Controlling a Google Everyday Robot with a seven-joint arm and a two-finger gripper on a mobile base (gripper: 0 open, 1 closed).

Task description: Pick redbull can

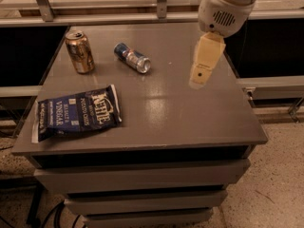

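The redbull can (132,58) lies on its side on the grey table top (161,108), towards the back and left of centre, its silver end pointing right and forward. It is blue and silver. My gripper (198,82) hangs from the white arm at the upper right, above the right part of the table. It is well to the right of the can and apart from it. It holds nothing.
A wider gold-bronze can (79,52) stands upright at the back left. A dark blue chip bag (76,112) lies flat at the front left. The table's right edge (247,99) drops off to the floor. A rail runs behind the table.
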